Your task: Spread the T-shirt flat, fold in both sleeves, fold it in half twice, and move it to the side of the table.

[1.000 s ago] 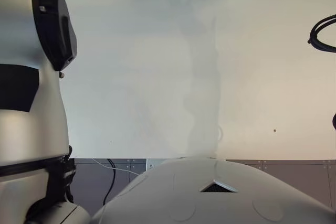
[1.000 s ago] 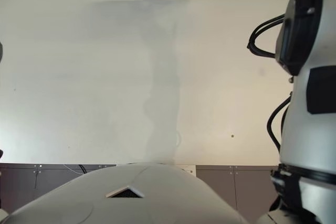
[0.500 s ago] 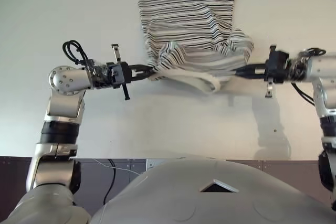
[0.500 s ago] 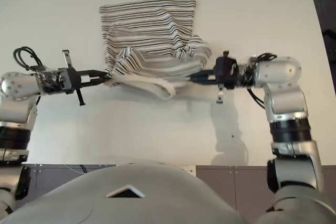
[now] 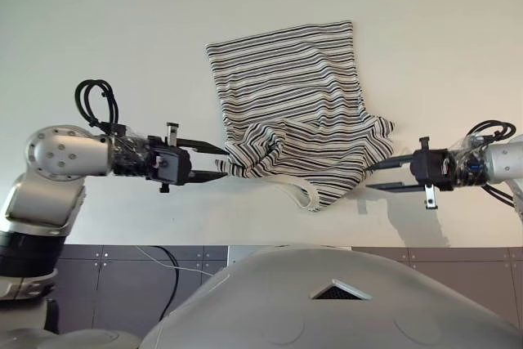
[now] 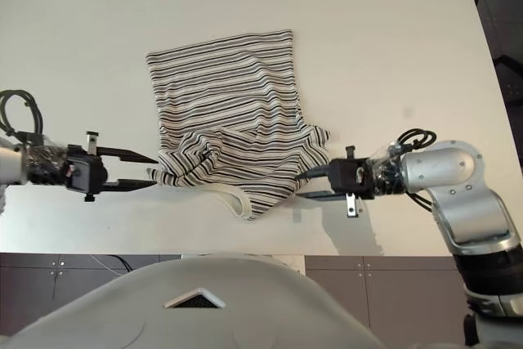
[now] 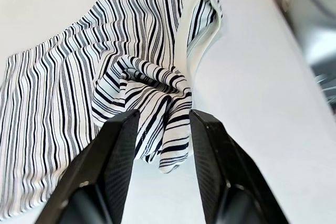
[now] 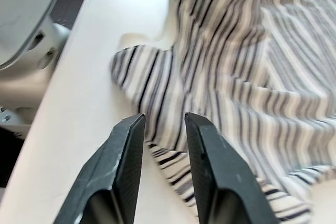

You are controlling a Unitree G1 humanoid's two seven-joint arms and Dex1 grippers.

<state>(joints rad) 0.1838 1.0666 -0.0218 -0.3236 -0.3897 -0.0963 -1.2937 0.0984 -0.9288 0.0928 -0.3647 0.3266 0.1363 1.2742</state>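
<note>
Your T-shirt (image 6: 229, 96) lies crumpled on table (image 6: 392, 55) — left gripper (image 6: 152, 172) at its 8 o'clock, right gripper (image 6: 302, 185) at 4, both jaws parted.

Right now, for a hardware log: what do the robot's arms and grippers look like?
Silver-grey arms with rounded joint housings and black cable loops near the wrists. The left gripper and right gripper are black, each with two slim tapering fingers.

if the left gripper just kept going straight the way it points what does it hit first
Most likely the black-and-white striped fabric T-shirt: the left gripper has its open fingers pointed at the shirt's bunched near fold, which lies just ahead, seemingly partly between them.
</note>
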